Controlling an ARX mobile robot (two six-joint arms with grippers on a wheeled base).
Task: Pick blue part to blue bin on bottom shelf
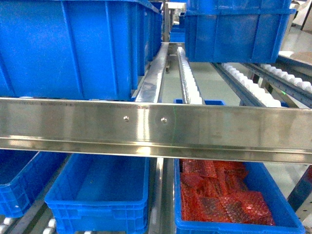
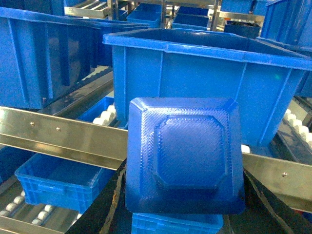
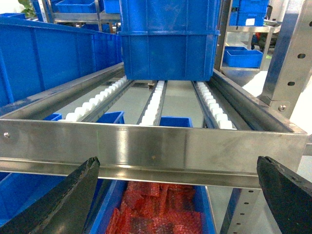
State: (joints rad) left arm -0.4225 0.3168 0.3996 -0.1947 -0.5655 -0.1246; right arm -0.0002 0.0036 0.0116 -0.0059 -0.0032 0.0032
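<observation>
The blue part (image 2: pixel 185 156), a square tray with an octagonal raised centre, fills the middle of the left wrist view. My left gripper (image 2: pixel 185 207) is shut on it, and its dark fingers (image 2: pixel 105 209) show at both sides. It hangs in front of a riveted steel lip (image 2: pixel 58 136). Beneath that lip lies the bottom shelf (image 1: pixel 9 222) with white rollers and an empty blue bin (image 1: pixel 97 195), the blue bin (image 2: pixel 58 178) also showing at lower left. My right gripper (image 3: pixel 178 163) is open with nothing between its fingers. Neither gripper shows in the head view.
A blue bin of red parts (image 1: pixel 224 197) stands right of the empty one. A third bin (image 1: pixel 14 185) sits at the far left. Large blue bins (image 1: pixel 68 48) rest on the upper roller level behind the lip (image 1: pixel 161 129). A steel upright (image 3: pixel 292 63) stands at right.
</observation>
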